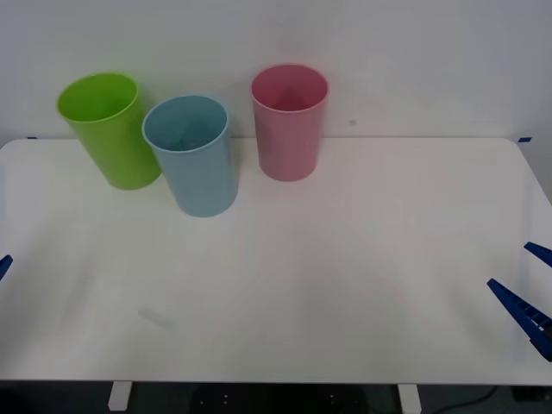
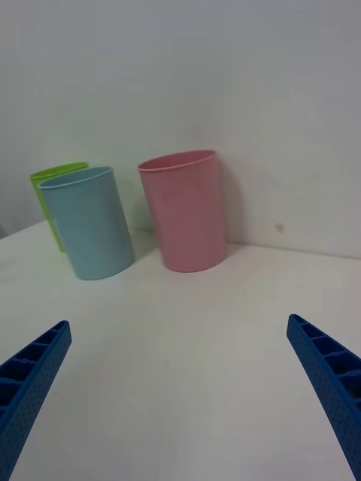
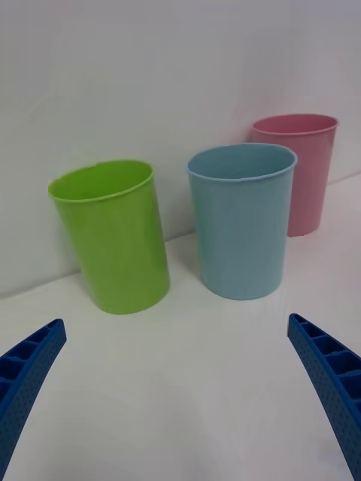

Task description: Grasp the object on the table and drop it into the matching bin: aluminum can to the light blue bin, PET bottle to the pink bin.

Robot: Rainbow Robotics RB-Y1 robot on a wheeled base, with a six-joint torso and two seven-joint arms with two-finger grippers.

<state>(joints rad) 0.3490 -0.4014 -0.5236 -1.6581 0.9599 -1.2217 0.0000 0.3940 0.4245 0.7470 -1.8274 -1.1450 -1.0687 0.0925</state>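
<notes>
Both end effectors spread and holding nothing: right end effector (image 2: 180, 391) faces the pink bin (image 2: 184, 210) ahead, left end effector (image 3: 180, 391) faces the light blue bin (image 3: 241, 222) across the tabletop (image 1: 345, 285).

— Where can I pass from here?

— I see the counter (image 1: 345, 285) lying bare across its near and middle part, between my two claws. Only three things stand in the way, near the far edge: the lime green bin (image 1: 110, 129), the light blue bin (image 1: 193, 155) just beside it, and the pink bin (image 1: 289, 121) a little apart.

— And between them?

— A narrow gap only.
</notes>
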